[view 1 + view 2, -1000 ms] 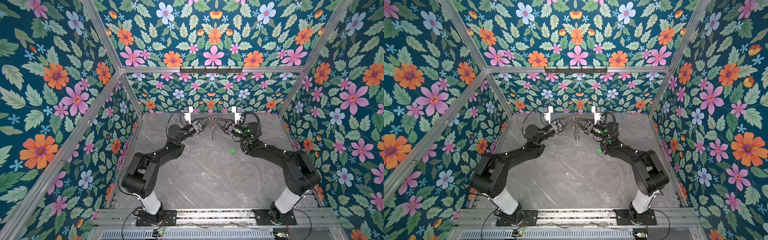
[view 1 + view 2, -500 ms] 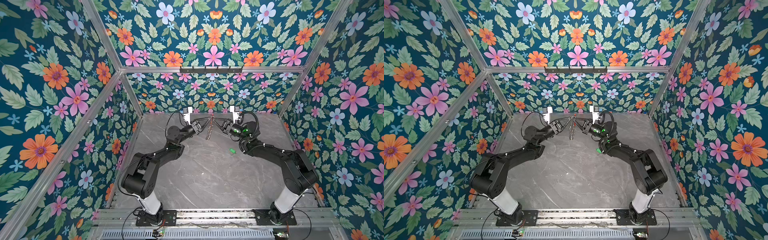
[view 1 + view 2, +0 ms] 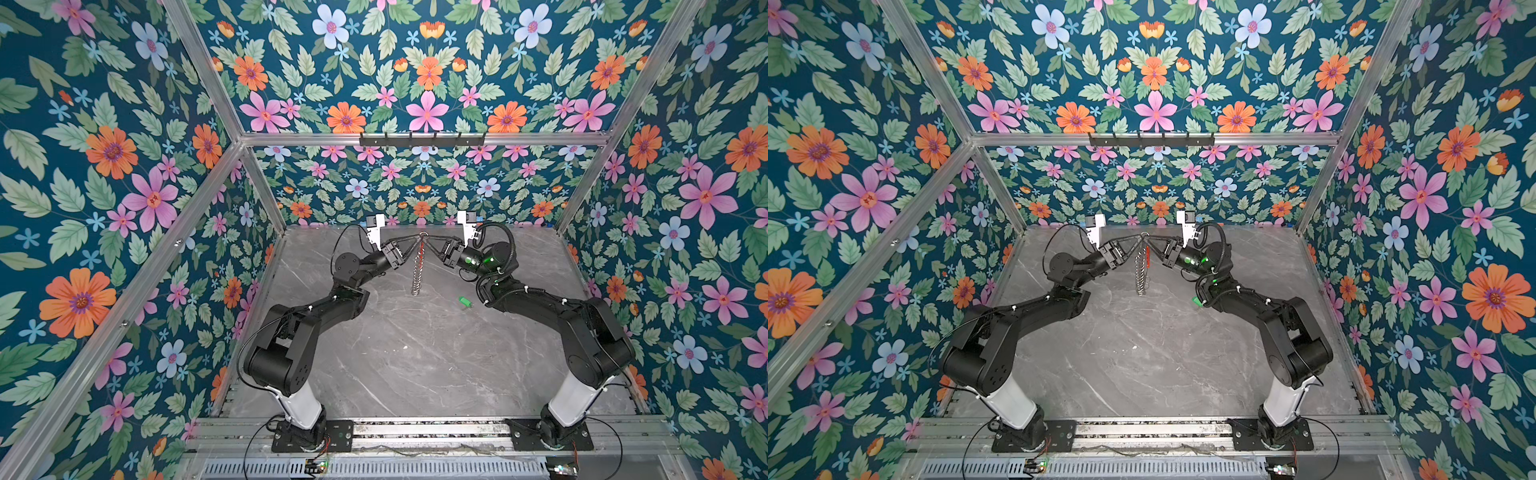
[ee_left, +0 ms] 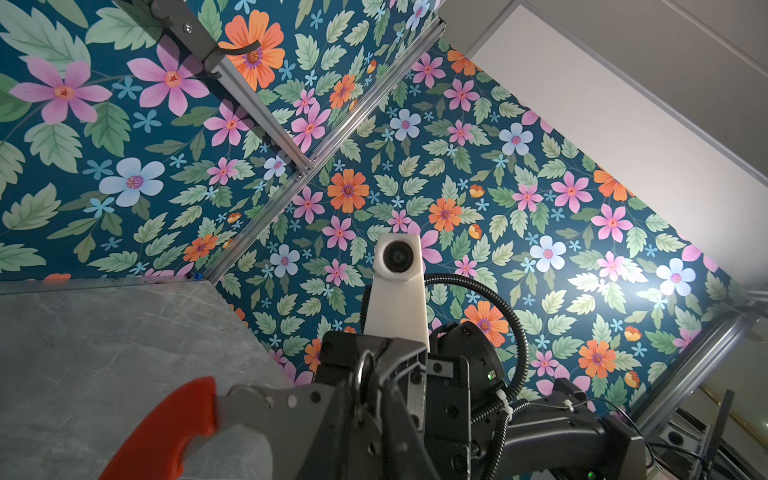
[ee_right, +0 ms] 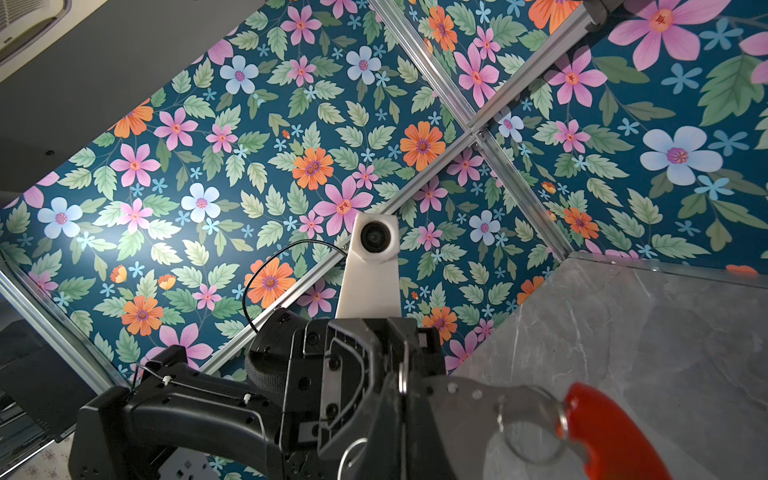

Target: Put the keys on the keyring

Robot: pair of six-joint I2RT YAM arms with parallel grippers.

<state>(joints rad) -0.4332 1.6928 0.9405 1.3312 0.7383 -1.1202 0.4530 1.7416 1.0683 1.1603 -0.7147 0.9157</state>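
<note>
The left pincer (image 3: 416, 240) and right pincer (image 3: 429, 240) meet tip to tip, only the right pinching the top of the keyring (image 3: 417, 270), which hangs edge-on below them. The green key (image 3: 465, 302) lies apart on the counter (image 3: 415, 357), beside the right arm (image 3: 540, 303).

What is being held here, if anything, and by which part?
The keyring, gripped at its top grey edge by the right hand only. The green key lies unheld on the table.

Metal keyring (image 3: 417, 270), plastic key (image 3: 465, 302), smooth marbled table (image 3: 415, 353)
</note>
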